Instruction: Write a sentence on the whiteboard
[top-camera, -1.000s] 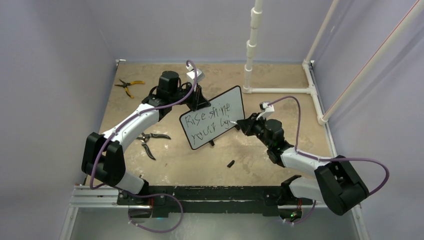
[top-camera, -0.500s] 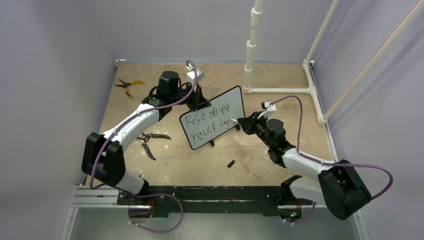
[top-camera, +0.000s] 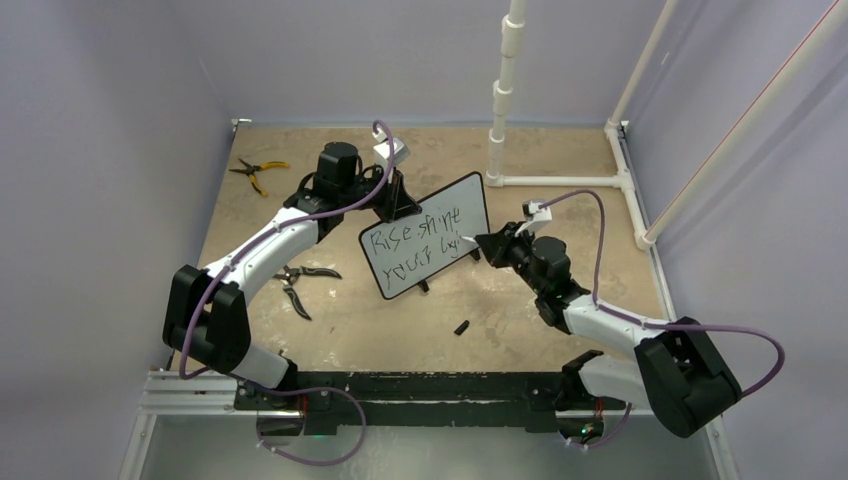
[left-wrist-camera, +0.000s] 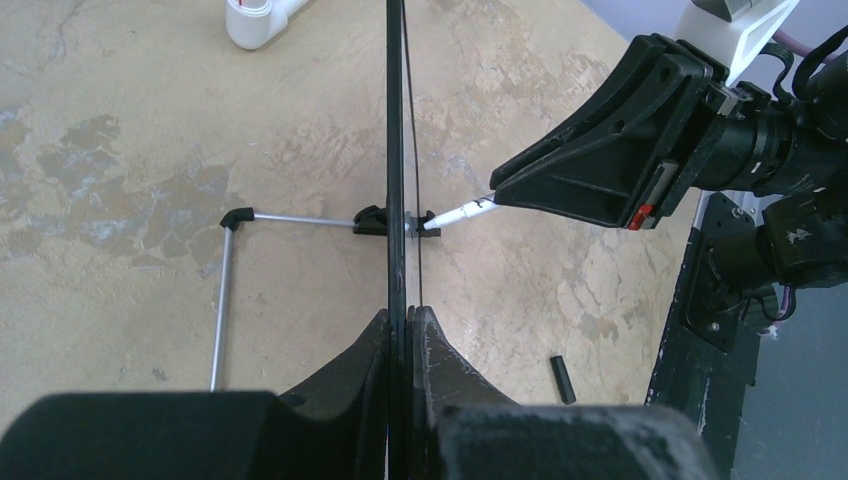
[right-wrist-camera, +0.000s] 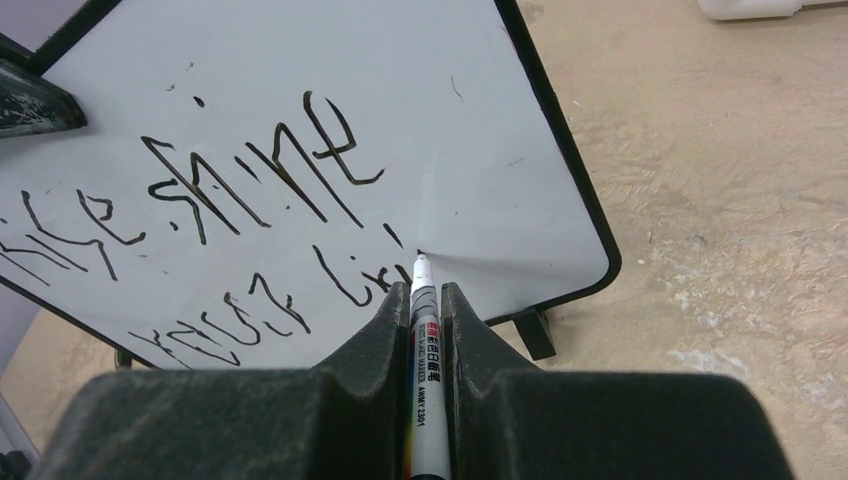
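1. Whiteboard (top-camera: 425, 248): stands on its feet near the middle of the table (top-camera: 560, 150), turned at a slant, written face toward the right arm.
2. Left gripper (left-wrist-camera: 405, 322): jaws pressed together on the whiteboard's upper edge, 1 finger on each face, steadying it from behind.
3. Right gripper (right-wrist-camera: 428, 296): jaws clamped on a marker (right-wrist-camera: 424, 345) whose barrel runs between them, nib forward.
4. Sentence (right-wrist-camera: 250, 200): 2 slanted lines in black. The upper reads roughly "Rise shine". The lower begins "your" and breaks off a few strokes into its 2nd word.
5. Contact: the nib rests on the board just right of the last stroke on line 2.
6. Step in hand, by my reading: writing the final word, with most of the sentence down.
7. Next move, by my reading: short, light strokes rightward along line 2. The blank strip before the frame is narrow, and the left grip must resist the nib's push.
8. Loose items: small black cap (top-camera: 462, 327) on the table near the right arm, and 2 pliers (top-camera: 258, 172) (top-camera: 300, 280) to the left.
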